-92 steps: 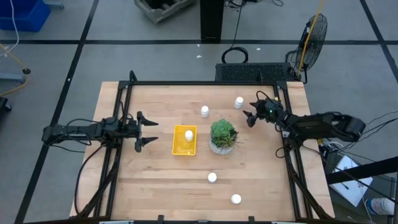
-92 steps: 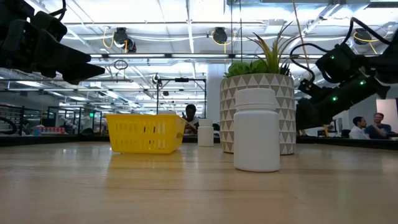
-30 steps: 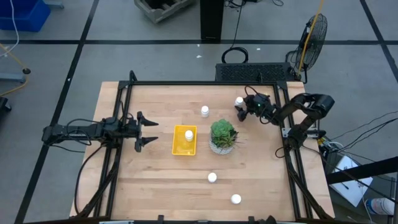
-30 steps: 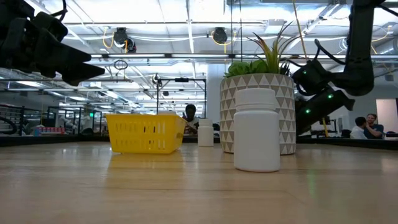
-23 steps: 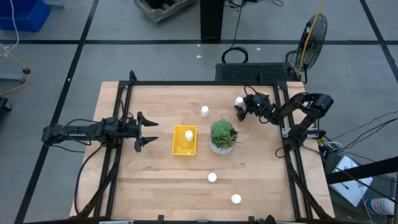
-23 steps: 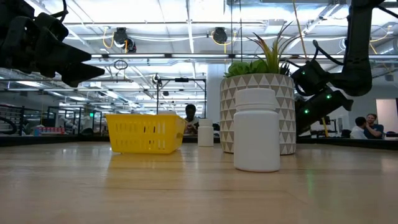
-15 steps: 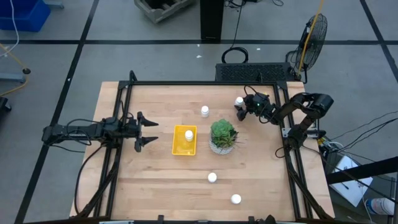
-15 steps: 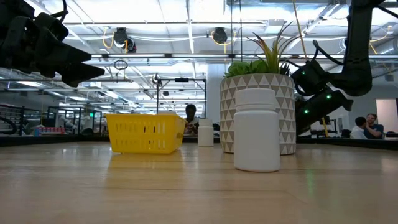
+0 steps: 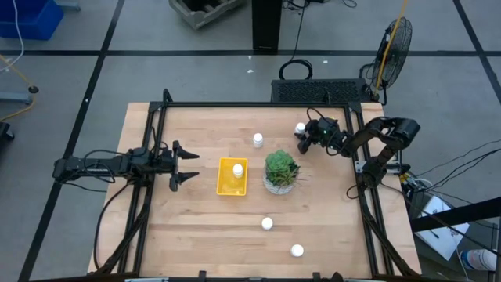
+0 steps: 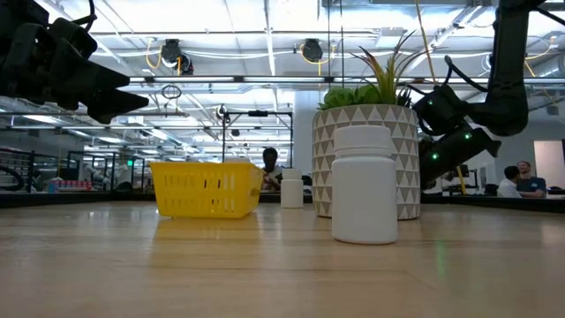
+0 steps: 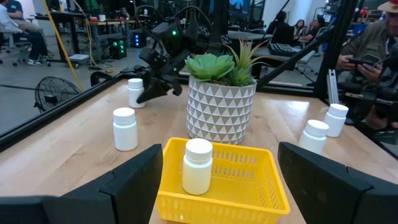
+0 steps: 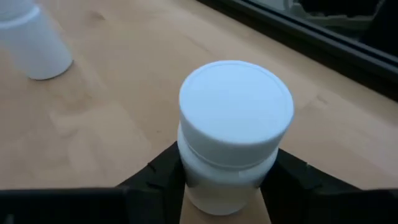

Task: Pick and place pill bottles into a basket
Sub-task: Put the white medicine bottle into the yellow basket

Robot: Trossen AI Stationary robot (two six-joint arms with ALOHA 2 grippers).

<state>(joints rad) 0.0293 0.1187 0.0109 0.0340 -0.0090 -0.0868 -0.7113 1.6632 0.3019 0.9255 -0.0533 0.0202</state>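
The yellow basket [image 9: 232, 178] lies mid-table with one white pill bottle [image 9: 237, 168] standing in it. More bottles stand on the wood: one beyond the basket [image 9: 257, 140], two near the front edge [image 9: 267, 224] [image 9: 297, 251], and one at the far right [image 9: 300, 128]. My right gripper [image 9: 304, 133] is shut on that far-right bottle [image 12: 233, 134]. My left gripper [image 9: 186, 166] hovers open to the left of the basket, its fingers pointing at it. My right gripper pinches the bottle's white body just under the cap [image 12: 193, 174] between its two fingers [image 12: 163, 169]. The fingers come from the table's right, slanting down, one on the near side and one on the far side. The bottle stands upright on the table [image 11: 135, 92].
A green plant in a patterned white pot [image 9: 281, 172] stands right of the basket, between it and my right arm. A black frame [image 9: 250, 104] runs around the tabletop. Bare wood lies along the near left part of the table.
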